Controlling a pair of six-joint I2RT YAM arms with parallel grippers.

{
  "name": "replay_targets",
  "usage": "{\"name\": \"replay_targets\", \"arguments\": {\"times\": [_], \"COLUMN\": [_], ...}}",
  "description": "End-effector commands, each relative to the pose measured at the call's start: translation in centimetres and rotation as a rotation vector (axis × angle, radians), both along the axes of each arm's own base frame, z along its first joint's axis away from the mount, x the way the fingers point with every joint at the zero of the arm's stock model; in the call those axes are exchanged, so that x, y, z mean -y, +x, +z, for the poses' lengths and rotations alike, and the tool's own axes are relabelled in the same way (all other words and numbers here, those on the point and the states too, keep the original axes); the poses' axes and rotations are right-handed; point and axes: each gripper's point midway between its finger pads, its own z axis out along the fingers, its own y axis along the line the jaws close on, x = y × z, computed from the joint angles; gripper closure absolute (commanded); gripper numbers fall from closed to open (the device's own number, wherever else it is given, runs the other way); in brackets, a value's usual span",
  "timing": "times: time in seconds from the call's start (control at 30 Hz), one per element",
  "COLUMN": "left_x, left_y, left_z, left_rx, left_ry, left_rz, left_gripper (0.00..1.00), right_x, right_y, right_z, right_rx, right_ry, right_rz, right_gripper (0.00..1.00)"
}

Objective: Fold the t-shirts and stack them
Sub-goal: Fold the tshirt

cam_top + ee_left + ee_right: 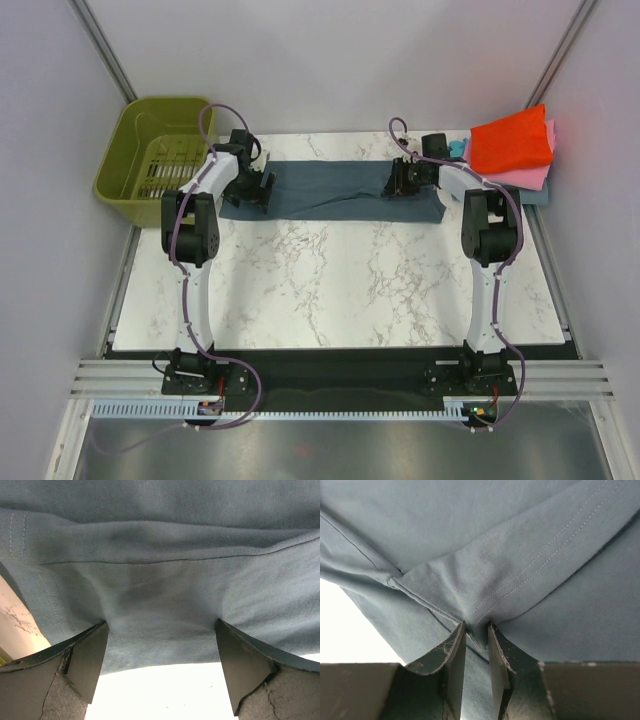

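The slate blue-grey t-shirt [335, 190] lies as a long flat strip across the far side of the table. My left gripper [255, 187] is at its left end. In the left wrist view the gripper [160, 635] is wide open, with the shirt [165, 570] spread between and beyond the fingers [87, 660]. My right gripper [405, 180] is at the shirt's right end. In the right wrist view it [476, 627] is shut on a pinched fold of the shirt [480, 555]. A stack of folded shirts sits at the back right: red-orange [510, 142] on top, pink [537, 176] below, teal [457, 148] showing at the left.
An olive-green plastic basket [125, 165] stands on the table's back left corner. The marble tabletop [340, 290] stretches toward the arm bases. Grey walls enclose the back and sides.
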Motion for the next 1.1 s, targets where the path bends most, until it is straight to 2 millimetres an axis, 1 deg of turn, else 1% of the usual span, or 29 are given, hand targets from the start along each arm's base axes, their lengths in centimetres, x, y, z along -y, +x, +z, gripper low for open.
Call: {"name": "replay_targets", "arguments": {"times": [0.0,0.07,0.1,0.17,0.2,0.23,0.27,0.3,0.33,0.37,0.4,0.47,0.5,0.53,0.57,0.6,0.63,0.67,0.7,0.73,0.77,0.8,0.83,0.87,0.9,0.93,0.97,1.0,1.07], "left_x": [-0.6,-0.7,-0.6,-1.0,-1.0,-1.1,-1.2,-1.3,-1.5,-1.5,-1.6,-1.5,-1.5,-1.4,-1.3,-1.5,-1.2,-0.9,-0.8,-0.4,-0.3,0.4,0.8,0.6,0.9,1.0,1.0,0.8,0.6], "left_y": [-0.6,-0.9,-1.0,-1.1,-1.3,-1.3,-1.3,-1.4,-1.4,-1.5,-1.4,-1.4,-1.1,-1.1,-0.8,-0.5,-0.2,0.0,0.2,0.1,0.1,0.0,-0.2,-0.3,-0.5,-0.6,-0.6,-0.5,-0.1], "left_z": [-1.0,-1.1,-1.1,-0.9,-0.9,-0.7,-0.5,-0.4,0.0,0.1,0.4,1.6,2.2,2.8,4.2,5.3,6.4,8.2,9.4,10.2,11.5,11.9,12.2,12.6,12.4,12.4,12.2,11.3,10.6], "left_rx": [-0.020,-0.028,-0.028,-0.024,-0.026,-0.021,-0.019,-0.016,-0.008,-0.007,0.000,0.022,0.040,0.052,0.085,0.111,0.142,0.180,0.211,0.229,0.259,0.266,0.271,0.286,0.281,0.278,0.274,0.254,0.240], "left_ry": [0.033,0.034,0.034,0.057,0.061,0.067,0.069,0.079,0.084,0.089,0.096,0.101,0.107,0.115,0.124,0.148,0.149,0.145,0.152,0.161,0.161,0.141,0.132,0.154,0.144,0.137,0.137,0.134,0.112], "left_rz": [-0.013,-0.014,-0.015,-0.009,-0.010,-0.009,-0.007,-0.007,-0.005,-0.004,-0.002,-0.011,-0.013,-0.023,-0.029,-0.025,-0.019,-0.021,-0.019,-0.007,0.006,-0.008,-0.001,0.018,0.021,0.023,0.026,0.033,0.042], "left_gripper": [0.05,0.05,0.06,0.06,0.06,0.06,0.06,0.06,0.06,0.06,0.06,0.06,0.06,0.06,0.05,0.02,0.00,0.01,0.00,0.01,0.01,0.01,0.01,0.01,0.01,0.01,0.01,0.02,0.10], "right_x": [-1.1,-1.5,-1.7,-2.2,-2.4,-2.8,-3.3,-3.6,-3.8,-4.5,-4.9,-5.5,-5.2,-5.3,-5.3,-5.3,-4.9,-4.6,-4.3,-3.8,-3.6,-3.4,-3.1,-2.9,-2.8,-2.6,-2.5,-2.4,-2.0], "right_y": [2.6,3.4,4.4,5.2,6.1,6.5,7.1,7.6,7.9,8.4,8.7,9.4,9.9,10.0,10.1,9.9,9.9,9.8,9.7,9.5,9.2,9.0,8.5,8.1,7.7,7.1,6.6,6.2,5.3], "right_z": [3.2,4.2,5.2,5.9,6.5,6.7,7.5,6.8,6.7,7.3,6.4,6.7,7.0,7.5,8.2,9.8,10.6,12.3,13.1,13.3,14.6,14.9,14.3,15.0,14.7,13.6,13.4,12.8,10.8], "right_rx": [0.101,0.129,0.157,0.182,0.212,0.216,0.241,0.242,0.247,0.269,0.264,0.271,0.288,0.299,0.324,0.353,0.369,0.393,0.403,0.400,0.410,0.410,0.391,0.397,0.388,0.356,0.344,0.328,0.268], "right_ry": [0.050,0.063,0.074,0.088,0.095,0.106,0.115,0.120,0.123,0.129,0.132,0.139,0.126,0.129,0.125,0.127,0.124,0.127,0.130,0.133,0.139,0.140,0.133,0.129,0.124,0.116,0.109,0.097,0.081], "right_rz": [0.016,0.015,0.008,0.004,0.003,0.000,0.004,0.002,0.001,0.011,0.013,-0.010,-0.037,-0.034,-0.018,-0.005,-0.007,-0.010,-0.013,-0.020,-0.025,-0.027,-0.032,-0.036,-0.037,-0.037,-0.034,-0.032,-0.039], "right_gripper": [0.69,0.69,0.69,0.69,0.68,0.68,0.68,0.68,0.67,0.65,0.64,0.42,0.35,0.31,0.26,0.25,0.24,0.24,0.24,0.24,0.24,0.24,0.24,0.24,0.24,0.24,0.24,0.24,0.24]}}
